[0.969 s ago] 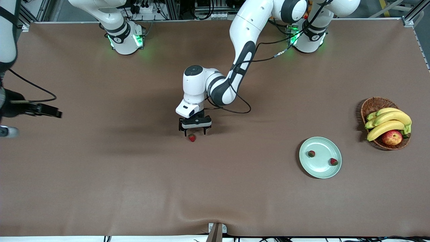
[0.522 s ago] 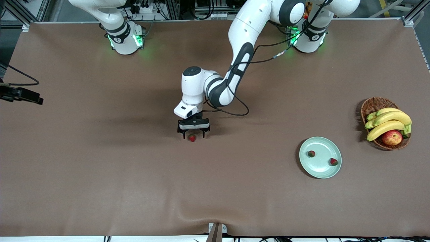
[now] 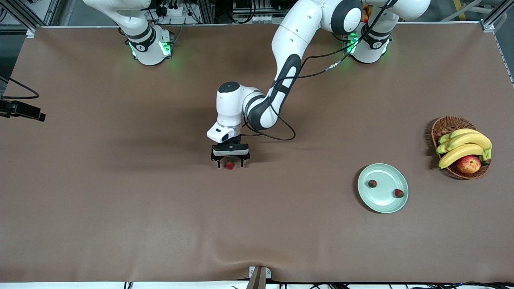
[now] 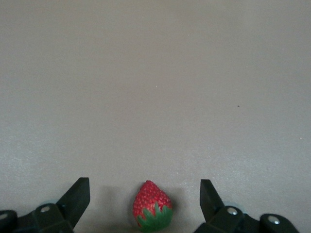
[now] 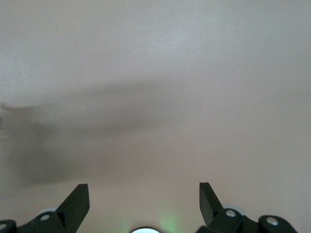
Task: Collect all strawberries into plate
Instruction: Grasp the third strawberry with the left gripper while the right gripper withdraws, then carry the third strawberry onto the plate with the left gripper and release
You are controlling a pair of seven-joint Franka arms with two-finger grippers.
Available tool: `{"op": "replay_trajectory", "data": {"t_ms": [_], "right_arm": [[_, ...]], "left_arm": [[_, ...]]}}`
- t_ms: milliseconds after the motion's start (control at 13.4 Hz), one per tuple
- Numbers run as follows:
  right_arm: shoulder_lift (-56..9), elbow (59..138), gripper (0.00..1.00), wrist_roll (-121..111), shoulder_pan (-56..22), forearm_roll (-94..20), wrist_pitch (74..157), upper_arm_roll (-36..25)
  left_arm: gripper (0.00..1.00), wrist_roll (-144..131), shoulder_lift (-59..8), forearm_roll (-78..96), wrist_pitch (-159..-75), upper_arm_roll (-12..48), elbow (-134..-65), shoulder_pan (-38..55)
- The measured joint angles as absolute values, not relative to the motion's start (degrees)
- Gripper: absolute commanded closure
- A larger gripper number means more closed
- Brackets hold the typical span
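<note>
Table: brown cloth [image 3: 120, 208] from end to end, two arm bases along the top of the front view, and all the action is mid-table.
Left gripper: the left gripper [image 3: 229, 164] is down low over the cloth, fingers spread wide, holding nothing.
Loose berry: one strawberry [image 3: 229, 165] lies on the cloth right between those open fingers, touching neither.
Key relation: berry centred in the gap, so to my eye the next move is simply to close; no sideways shift looks needed.
Berry axis: in the left wrist view the strawberry [image 4: 152, 205] lies with its tip pointing away from the wrist and its green cap toward it, long axis across the closing line, so the fingers would meet its flanks.
Depth: the berry sits at the very edge of that wrist view, close in under the palm. I'd judge it well inside the fingers' reach, though I can't say whether the tips touch the cloth.
Plate: the pale green plate [image 3: 383, 202] sits toward the left arm's end of the table, well apart from the gripper, with two strawberries already on it, one [image 3: 372, 184] and another [image 3: 398, 193].
Nearer arm: the left, plainly.
Right gripper: the right gripper [image 5: 144, 199] waits, open and empty; its wrist view shows cloth, shadow and a white rounded piece at the bottom edge.
Views: the front view gives the carry to the plate; only the left wrist view shows the berry's lie.
Basket: the wicker basket [image 3: 445, 124] of bananas and an apple stands just beside the plate, not part of the job.
</note>
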State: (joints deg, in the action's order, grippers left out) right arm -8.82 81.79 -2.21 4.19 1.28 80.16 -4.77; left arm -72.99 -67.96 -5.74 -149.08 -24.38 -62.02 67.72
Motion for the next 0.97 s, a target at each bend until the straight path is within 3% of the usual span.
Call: {"op": "replay_trajectory", "data": {"t_ms": [149,224,447,969], "right_arm": [[-8.82,82.23,0.00,-2.21,5.36,1.28,79.13,-3.90],[-8.82,82.50,0.00,-2.21,5.40,1.28,78.69,-3.83],[-8.82,83.41,0.00,-2.19,5.20,1.25,77.94,-2.89],[-8.83,84.82,0.00,-1.64,3.20,0.89,79.00,-2.55]], "left_arm": [[0.71,-73.41,-68.08,-5.74,-149.28,-24.38,-62.00,68.13],[0.92,-74.27,-68.08,-5.74,-149.29,-24.38,-62.00,68.26],[1.00,-75.80,-68.14,-5.74,-149.29,-24.38,-61.99,68.30],[1.00,-80.69,-68.02,-5.74,-149.39,-24.77,-61.35,68.26]]}}
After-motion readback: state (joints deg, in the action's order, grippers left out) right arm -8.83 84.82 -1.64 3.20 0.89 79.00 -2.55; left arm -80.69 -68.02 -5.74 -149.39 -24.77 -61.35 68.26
